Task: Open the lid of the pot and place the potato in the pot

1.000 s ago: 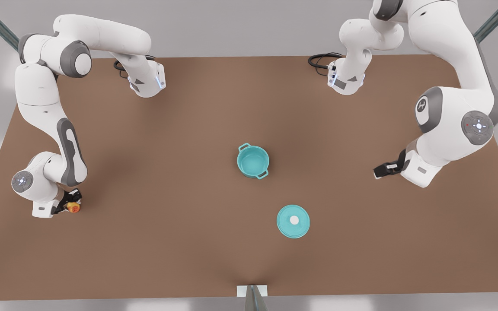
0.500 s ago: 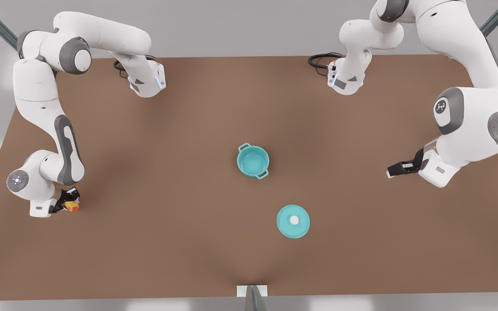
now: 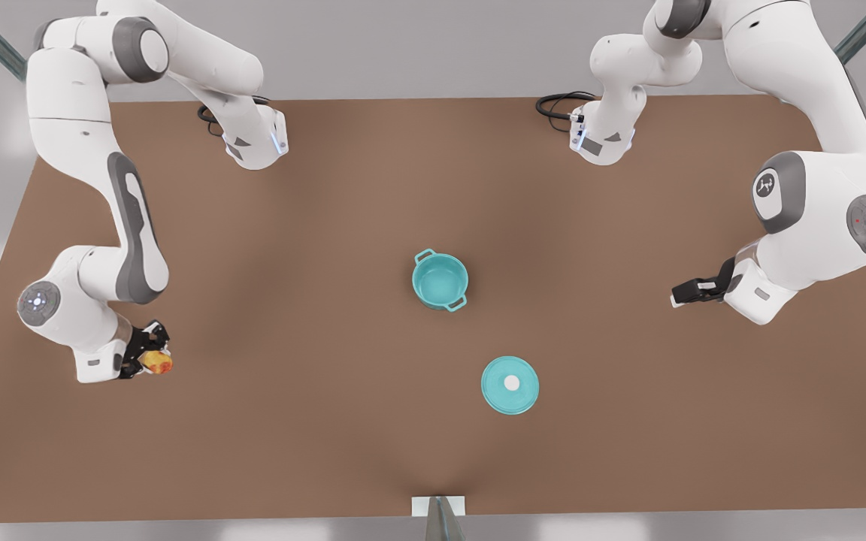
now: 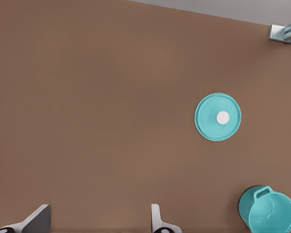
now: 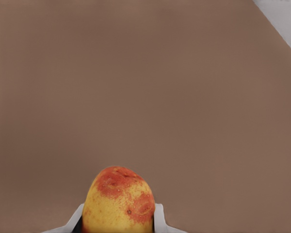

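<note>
The open teal pot stands at the table's middle, teal inside, and it also appears in the left wrist view. The pot lid lies flat on the table nearer the front edge, knob up, apart from the pot. At the front view's left, my right gripper is shut on the potato, a yellow lump with red patches held between the fingers. My left gripper hovers open and holding nothing at the front view's right, its fingers far from the pot.
Both arm bases stand at the table's back edge with black cables. A small white bracket sits at the front edge. Bare brown table lies between the potato and the pot.
My right gripper has moved a little toward the front view's right and the front edge with the potato, its arm rising. My left gripper drew back toward the front view's right.
</note>
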`<state>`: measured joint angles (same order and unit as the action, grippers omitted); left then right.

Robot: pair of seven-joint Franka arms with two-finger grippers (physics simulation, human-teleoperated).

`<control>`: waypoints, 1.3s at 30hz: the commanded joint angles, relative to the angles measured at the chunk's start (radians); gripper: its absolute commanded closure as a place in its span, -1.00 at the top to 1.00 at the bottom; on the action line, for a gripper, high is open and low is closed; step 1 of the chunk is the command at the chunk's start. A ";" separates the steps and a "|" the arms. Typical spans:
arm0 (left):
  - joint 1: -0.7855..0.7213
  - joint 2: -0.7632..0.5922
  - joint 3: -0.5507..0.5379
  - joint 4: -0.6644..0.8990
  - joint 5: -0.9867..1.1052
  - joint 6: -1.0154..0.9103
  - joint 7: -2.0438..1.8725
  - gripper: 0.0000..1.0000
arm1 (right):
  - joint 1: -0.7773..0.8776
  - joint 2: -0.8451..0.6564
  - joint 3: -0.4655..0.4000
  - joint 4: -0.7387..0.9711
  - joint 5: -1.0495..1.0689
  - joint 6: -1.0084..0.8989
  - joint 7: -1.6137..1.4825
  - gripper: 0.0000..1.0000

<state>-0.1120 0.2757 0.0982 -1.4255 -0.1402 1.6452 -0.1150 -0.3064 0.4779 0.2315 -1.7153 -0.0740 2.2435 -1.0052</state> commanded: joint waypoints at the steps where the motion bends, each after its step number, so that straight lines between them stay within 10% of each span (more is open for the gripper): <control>1: 0.000 -0.001 0.000 0.000 0.001 -0.002 0.037 1.00 | 0.024 -0.010 0.014 0.000 -0.007 -0.050 0.132 -0.25; 27: 0.000 -0.001 0.000 0.000 0.001 -0.005 0.038 1.00 | 0.940 0.034 0.015 0.141 0.042 -0.076 1.120 -0.25; 39: -0.002 -0.001 -0.002 -0.001 0.004 -0.005 0.038 1.00 | 0.971 0.203 -0.037 0.200 -0.010 -0.031 1.145 -0.25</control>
<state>-0.1131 0.2757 0.0966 -1.4271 -0.1381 1.6403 -0.0815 0.6642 0.6768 0.1959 -1.5232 -0.0595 2.2015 -0.1971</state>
